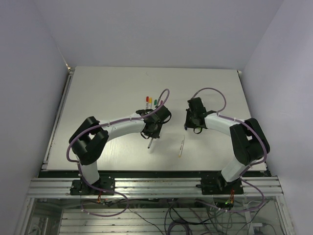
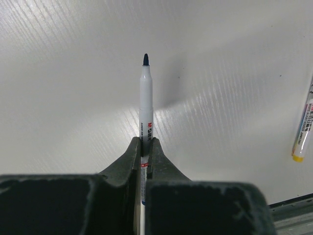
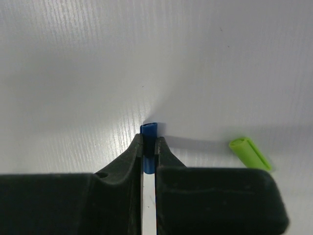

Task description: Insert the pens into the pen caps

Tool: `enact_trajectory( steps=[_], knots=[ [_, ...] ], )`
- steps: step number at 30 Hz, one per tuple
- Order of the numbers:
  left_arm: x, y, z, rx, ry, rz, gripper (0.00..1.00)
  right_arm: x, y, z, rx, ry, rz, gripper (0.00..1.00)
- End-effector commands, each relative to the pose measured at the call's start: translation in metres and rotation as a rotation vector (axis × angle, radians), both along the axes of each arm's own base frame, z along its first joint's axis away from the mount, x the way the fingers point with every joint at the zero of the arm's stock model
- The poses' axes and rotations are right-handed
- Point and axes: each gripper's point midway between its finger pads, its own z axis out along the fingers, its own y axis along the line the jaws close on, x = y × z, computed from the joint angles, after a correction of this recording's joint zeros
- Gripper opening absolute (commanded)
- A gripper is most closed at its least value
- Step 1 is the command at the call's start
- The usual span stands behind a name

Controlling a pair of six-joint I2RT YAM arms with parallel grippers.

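Observation:
My left gripper (image 2: 145, 142) is shut on a whitish pen (image 2: 145, 98) whose dark blue tip points away from the wrist, just above the table. From above, that gripper (image 1: 151, 131) sits mid-table with the pen (image 1: 150, 142) sticking out toward the near edge. My right gripper (image 3: 148, 144) is shut on a short blue pen cap (image 3: 149, 131), which pokes out past the fingertips with its open end showing, close over the table. Seen from above, the right gripper (image 1: 191, 122) stands to the right of the left one, a gap between them.
A light green cap (image 3: 249, 152) lies on the table right of the right gripper. A loose pen with a yellow end (image 1: 181, 147) (image 2: 304, 132) lies between the arms. Several pens with coloured ends (image 1: 151, 102) lie side by side behind the left gripper.

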Motion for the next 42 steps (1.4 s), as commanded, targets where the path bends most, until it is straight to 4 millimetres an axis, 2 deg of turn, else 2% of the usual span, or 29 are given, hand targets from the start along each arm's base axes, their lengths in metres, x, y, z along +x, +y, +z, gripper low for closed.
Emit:
enact_trajectory(
  steps=[1,5,9,13,19,24,31,42],
  knots=[
    [0.010,-0.012,0.018,-0.065,-0.045,-0.019,0.07,-0.016,-0.003,-0.004,-0.002,0.050,0.017,0.00],
    [0.021,-0.024,0.035,-0.111,-0.096,-0.028,0.07,0.008,0.004,0.030,0.040,-0.079,0.011,0.00],
    [0.036,-0.045,0.062,-0.208,-0.161,-0.038,0.07,0.035,0.011,0.081,0.093,-0.250,-0.002,0.00],
    [0.047,-0.067,0.088,-0.338,-0.213,-0.033,0.07,0.051,0.017,0.132,0.160,-0.416,-0.013,0.00],
    [0.055,-0.097,0.128,-0.560,-0.286,-0.036,0.07,0.058,0.019,0.197,0.265,-0.610,-0.034,0.00],
    [0.053,-0.115,0.154,-0.695,-0.328,-0.101,0.07,0.052,0.024,0.234,0.362,-0.719,-0.026,0.00],
    [0.043,-0.126,0.172,-0.800,-0.336,-0.160,0.07,0.045,0.024,0.253,0.416,-0.793,-0.020,0.00],
    [0.043,-0.130,0.178,-0.831,-0.334,-0.159,0.07,0.040,0.028,0.249,0.445,-0.786,-0.008,0.00]
  ],
)
